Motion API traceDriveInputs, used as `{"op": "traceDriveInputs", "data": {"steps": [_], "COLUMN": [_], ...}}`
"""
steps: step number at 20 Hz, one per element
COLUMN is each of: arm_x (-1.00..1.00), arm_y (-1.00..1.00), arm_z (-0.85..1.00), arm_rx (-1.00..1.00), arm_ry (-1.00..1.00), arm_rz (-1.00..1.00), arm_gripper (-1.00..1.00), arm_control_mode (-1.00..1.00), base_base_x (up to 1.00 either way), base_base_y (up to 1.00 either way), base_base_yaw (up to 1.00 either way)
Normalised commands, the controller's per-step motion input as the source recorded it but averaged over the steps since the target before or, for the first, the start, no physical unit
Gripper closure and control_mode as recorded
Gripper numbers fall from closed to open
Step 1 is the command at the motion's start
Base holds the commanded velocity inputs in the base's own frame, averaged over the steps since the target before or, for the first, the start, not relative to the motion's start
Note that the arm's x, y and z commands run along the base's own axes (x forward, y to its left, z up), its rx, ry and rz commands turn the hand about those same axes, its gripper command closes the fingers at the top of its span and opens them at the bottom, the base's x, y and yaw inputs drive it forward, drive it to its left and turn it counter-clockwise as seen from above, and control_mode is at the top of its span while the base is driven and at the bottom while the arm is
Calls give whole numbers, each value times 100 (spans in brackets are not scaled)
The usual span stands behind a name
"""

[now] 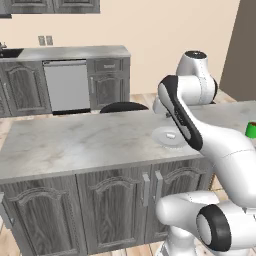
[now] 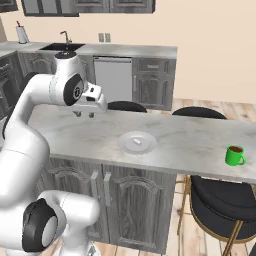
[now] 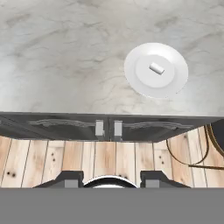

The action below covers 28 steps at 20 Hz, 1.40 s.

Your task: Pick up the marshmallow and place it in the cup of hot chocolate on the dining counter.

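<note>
pincer (image 2: 84, 114): held high above the counter's left portion, pointing down; nothing carried. Tips are seen set apart in the hand view (image 3: 109, 178), so it is read as open.
plate (image 2: 137, 142): round, white, lying flat on the counter, to the right of the pincer and well below it.
marshmallow (image 3: 156, 68): small white lump resting near the plate's middle, untouched; also made out in the right base view (image 2: 136, 142).
cup of hot chocolate (image 2: 234, 155): green mug with dark liquid, upright near the front edge, well apart from the plate on its right. Handle is turned toward the right end.
dining counter (image 2: 190, 135): pale marble-look slab over dark panelled doors; black stools tucked along the far side.
step: approach judged not yet begun; pick is still to be made.
next move: pincer to be shifted right over the plate, lowered onto the marshmallow with the tips straddling it, then closed gently, since it looks soft and tiny.
risk: a small offset may push the lump across the plate.
</note>
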Motion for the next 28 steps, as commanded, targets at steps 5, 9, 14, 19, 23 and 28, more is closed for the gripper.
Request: {"op": "traceDriveInputs", "data": {"steps": [5, 9, 14, 19, 23, 28], "arm_x": [-65, -100, -49, 0, 16, 50], "arm_y": [0, -5, -54, -78, -72, -52], "arm_z": [0, 0, -12, -14, -29, -37], "arm_rx": [0, 0, 1, 2, 1, 1], "arm_ry": [-8, -6, 0, -16, -22, -18], "arm_rz": [0, -1, 5, 32, 37, 39], "arm_gripper": [-100, -100, -100, -100, -100, -100], "arm_control_mode": [-100, -100, -100, -100, -100, -100], "base_base_x": [0, 0, 0, 0, 0, 0], "base_base_y": [0, 0, 0, 0, 0, 0], "base_base_yaw": [0, 0, 0, 0, 0, 0]}}
